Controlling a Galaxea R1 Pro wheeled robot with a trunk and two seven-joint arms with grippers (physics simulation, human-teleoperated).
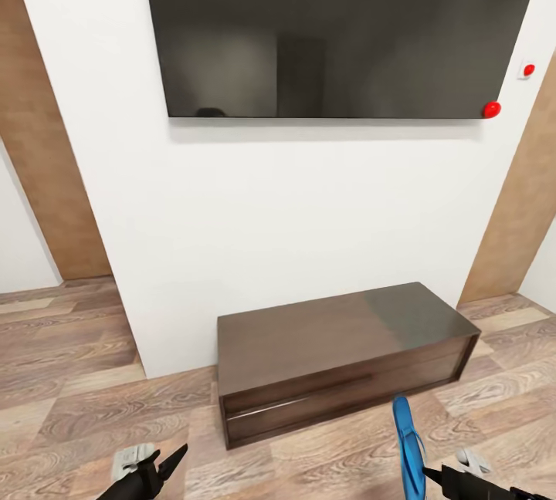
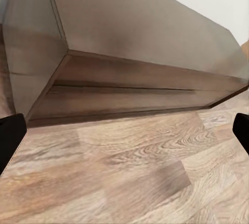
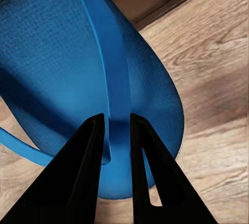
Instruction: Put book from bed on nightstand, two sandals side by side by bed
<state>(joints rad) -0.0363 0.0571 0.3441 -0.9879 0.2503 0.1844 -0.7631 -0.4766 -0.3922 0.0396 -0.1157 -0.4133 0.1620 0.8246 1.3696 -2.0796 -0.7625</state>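
My right pincer (image 3: 115, 130) was clamped on a strap of a bright blue sandal (image 3: 78, 63), its two black fingers (image 3: 85, 156) pressed either side of the thin blue strap with the textured sole spreading out beyond them. From my head camera that same right pincer (image 1: 432, 475) sat low at the right, and the sandal (image 1: 407, 446) stood up on edge from it, held clear above the wood-plank floor (image 1: 93, 400) just in front of the long low dark-wood bench (image 1: 340, 349). My left pincer (image 1: 168, 464) hung low at the left, over the floor and well apart from the sandal; its dark fingertips (image 2: 10, 136) showed at the two sides of the left wrist view with a wide gap between them, so it stood apart and gripped nothing. Past those fingers lay the floor (image 2: 129, 177) and the front and corner of the bench (image 2: 129, 53). The bench rested against a white wall (image 1: 270, 207), and above it hung a large dark screen (image 1: 340, 29) with a small red ball-like thing (image 1: 491, 109) at its lower right corner and a small white fitting with a red dot (image 1: 527, 69) beside it. Tan wooden panels (image 1: 46, 153) flanked the wall on both sides
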